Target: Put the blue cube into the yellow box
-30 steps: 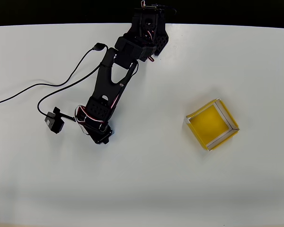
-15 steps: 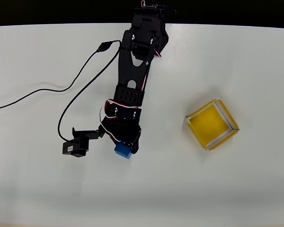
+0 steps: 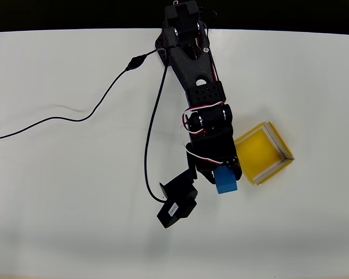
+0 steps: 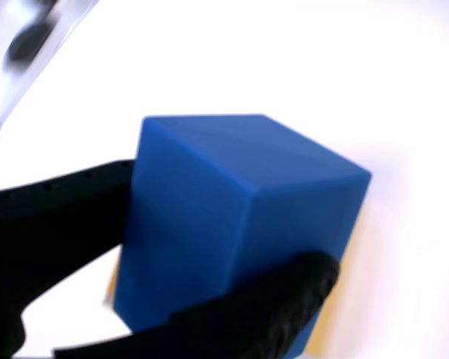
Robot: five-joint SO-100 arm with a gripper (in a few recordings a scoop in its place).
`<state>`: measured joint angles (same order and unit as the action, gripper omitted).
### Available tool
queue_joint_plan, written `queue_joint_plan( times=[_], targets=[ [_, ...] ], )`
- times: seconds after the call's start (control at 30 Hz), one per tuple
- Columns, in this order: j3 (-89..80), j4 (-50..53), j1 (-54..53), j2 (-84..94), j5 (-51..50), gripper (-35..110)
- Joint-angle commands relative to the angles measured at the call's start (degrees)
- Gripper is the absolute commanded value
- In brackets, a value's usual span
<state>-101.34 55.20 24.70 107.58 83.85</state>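
Observation:
The blue cube (image 3: pixel 226 180) is held at the tip of my black gripper (image 3: pixel 223 176), which is shut on it. In the overhead view it hangs just left of the yellow box (image 3: pixel 262 151), close to that tray's near-left wall. The wrist view is close up: the blue cube (image 4: pixel 232 217) sits large between two black fingers (image 4: pixel 262 314), one on its left face and one under its lower right. The yellow box stands rotated like a diamond, and nothing shows on its yellow floor.
A black camera module (image 3: pixel 178 204) on a black cable (image 3: pixel 81 118) hangs off the arm at lower left of the gripper. The arm's base (image 3: pixel 183 20) is at the table's top edge. White tabletop (image 3: pixel 58 221) spreads around.
The arm has swung from the left of the table to the right, carrying the blue cube up to the yellow box's left side. The camera module swung along with it.

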Motion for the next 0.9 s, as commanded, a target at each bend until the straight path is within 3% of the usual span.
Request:
queue_joint_plan(
  times=[0.0, 0.2, 0.3, 0.87],
  targets=[
    [-1.6, -4.5, 8.9, 8.3, 2.5, 15],
    [-10.4, -16.4, 17.8, 9.1, 6.4, 17],
    [-10.6, -17.1, 19.9, 6.8, 6.3, 17],
    [-11.3, -25.5, 18.5, -6.7, 4.0, 16]
  ],
)
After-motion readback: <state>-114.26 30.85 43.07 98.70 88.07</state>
